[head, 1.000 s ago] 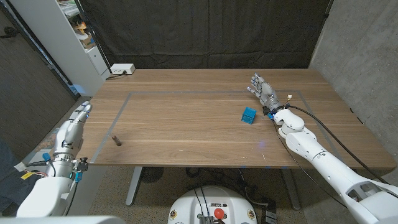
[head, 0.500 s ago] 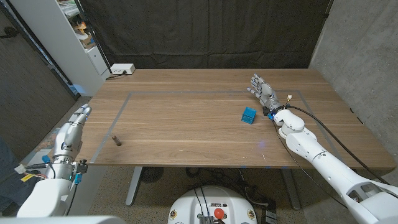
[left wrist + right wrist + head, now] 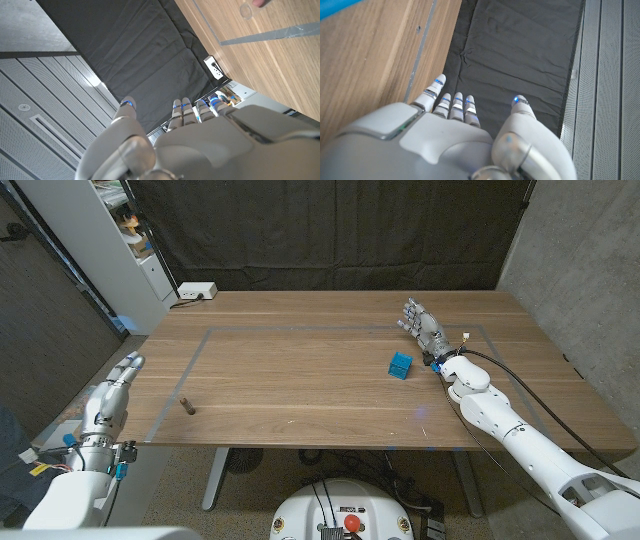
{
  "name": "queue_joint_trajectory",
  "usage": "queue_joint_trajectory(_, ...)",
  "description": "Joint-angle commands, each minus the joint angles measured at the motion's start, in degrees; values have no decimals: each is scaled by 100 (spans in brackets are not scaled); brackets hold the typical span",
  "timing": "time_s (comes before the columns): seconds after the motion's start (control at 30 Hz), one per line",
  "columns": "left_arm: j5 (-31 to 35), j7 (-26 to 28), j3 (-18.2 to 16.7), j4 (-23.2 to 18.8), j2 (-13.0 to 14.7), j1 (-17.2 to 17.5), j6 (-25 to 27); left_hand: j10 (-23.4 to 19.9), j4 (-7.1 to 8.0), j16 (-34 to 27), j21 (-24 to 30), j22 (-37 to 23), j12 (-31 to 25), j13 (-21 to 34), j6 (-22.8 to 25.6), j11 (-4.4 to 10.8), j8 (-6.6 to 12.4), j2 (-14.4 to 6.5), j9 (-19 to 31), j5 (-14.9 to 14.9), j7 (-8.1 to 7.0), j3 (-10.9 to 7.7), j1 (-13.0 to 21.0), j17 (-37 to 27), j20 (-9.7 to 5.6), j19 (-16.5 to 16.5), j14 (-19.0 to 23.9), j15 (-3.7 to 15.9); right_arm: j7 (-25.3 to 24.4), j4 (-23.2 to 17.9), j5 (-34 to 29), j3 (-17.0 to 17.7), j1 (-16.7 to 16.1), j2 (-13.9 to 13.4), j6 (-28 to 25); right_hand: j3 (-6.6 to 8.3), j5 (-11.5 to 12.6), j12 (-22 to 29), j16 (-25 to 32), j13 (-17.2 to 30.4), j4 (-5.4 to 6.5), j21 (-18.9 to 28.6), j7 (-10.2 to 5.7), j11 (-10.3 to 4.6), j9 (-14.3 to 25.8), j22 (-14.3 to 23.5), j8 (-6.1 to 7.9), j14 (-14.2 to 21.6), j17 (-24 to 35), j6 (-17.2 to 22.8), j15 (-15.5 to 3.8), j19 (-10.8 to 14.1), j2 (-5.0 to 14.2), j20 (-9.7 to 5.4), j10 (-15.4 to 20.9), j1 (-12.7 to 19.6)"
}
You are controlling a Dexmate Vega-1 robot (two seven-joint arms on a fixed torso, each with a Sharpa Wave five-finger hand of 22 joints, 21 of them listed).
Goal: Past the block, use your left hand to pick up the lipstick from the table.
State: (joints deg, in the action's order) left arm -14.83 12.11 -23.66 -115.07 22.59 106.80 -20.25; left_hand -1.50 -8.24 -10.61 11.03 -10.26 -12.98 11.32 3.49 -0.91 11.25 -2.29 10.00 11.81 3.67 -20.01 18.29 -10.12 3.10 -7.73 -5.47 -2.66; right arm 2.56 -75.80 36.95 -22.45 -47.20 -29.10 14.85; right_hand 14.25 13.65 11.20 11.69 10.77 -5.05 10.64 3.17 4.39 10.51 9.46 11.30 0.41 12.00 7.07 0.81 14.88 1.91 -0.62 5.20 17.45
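Note:
The lipstick point(image 3: 188, 405) is a small dark tube lying near the table's front left, just inside the grey tape line. A blue block point(image 3: 400, 364) sits right of centre. My left hand point(image 3: 112, 390) hangs off the table's left edge, well to the left of the lipstick, its fingers stretched out and holding nothing. The left wrist view shows that same hand point(image 3: 200, 145) with straight fingers pointing at the black curtain. My right hand point(image 3: 423, 323) stands open just behind and right of the block, touching nothing. Its straight fingers point(image 3: 452, 107) show in the right wrist view.
A grey tape rectangle point(image 3: 300, 330) marks the wooden table point(image 3: 300, 380). A white power strip point(image 3: 195, 291) lies at the back left corner. A white shelf unit point(image 3: 120, 240) stands beyond the table's left side. A black cable point(image 3: 500, 365) runs by my right wrist.
My left hand has drifted a little back toward the robot along the table's left edge. The right hand, block and lipstick have not moved.

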Motion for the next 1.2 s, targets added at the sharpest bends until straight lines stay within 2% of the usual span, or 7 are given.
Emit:
queue_joint_trajectory(0.03, 159, 99, -113, -84, -60, 108, 130, -45, -40, -20, 32, -14, -17, 30, 49, 12, -8, -15, 32, -26, 9, -8, 76, -21, 40, 5, 16, -7, -8, 7, -7, -38, 15, 34, -30, 5, 43, 7, 15, 17, -38, 18, -43, -30, 35, 23, -9, 33, 11, 30, 13, -4, 47, 3, -8, 28)
queue_joint_trajectory(0.67, 1003, 507, -158, -275, -92, 126, 741, -65, -123, -24, 34, -9, -18, 32, 37, 46, 0, -94, 36, -7, -16, -112, 330, -21, 83, 13, 30, -11, -74, -74, -46, -47, -49, 2, -53, -2, 43, 5, 12, 17, -44, 18, -61, -26, 35, 23, -11, 30, 12, 25, 29, -8, 44, 7, -12, 21)
queue_joint_trajectory(0.8, 1234, 611, -159, -340, -84, 142, 897, -71, -162, -33, 45, -7, -18, 35, 36, 55, 9, -116, 39, 2, -24, -162, 463, -21, 172, 48, 60, -18, -101, -98, -39, -48, -60, 4, -84, -2, 44, 5, 11, 17, -45, 18, -57, -31, 35, 23, -11, 26, 12, 25, 37, -8, 46, 7, -12, 20)
queue_joint_trajectory(1.1, 1856, 869, -74, -634, -72, 204, 1420, -108, -219, -42, 59, -2, -30, 43, 25, 85, 22, -128, 45, 21, -47, -254, 729, -22, 262, 109, 102, -29, -45, -37, -51, -70, -27, 28, -41, -4, 45, 7, 12, 17, -50, 16, -55, -35, 35, 23, -10, 31, 12, 25, 32, -13, 46, 16, -8, 20)
queue_joint_trajectory(1.2, 1882, 865, -84, -692, -91, 235, 1483, -116, -230, -43, 64, -1, -33, 46, 28, 73, 28, -125, 47, 28, -44, -278, 807, -22, 280, 132, 112, -29, -34, -22, -42, -68, -17, 38, -35, -5, 45, 7, 12, 17, -52, 17, -55, -32, 35, 23, -10, 32, 12, 25, 36, -13, 46, 13, -7, 20)
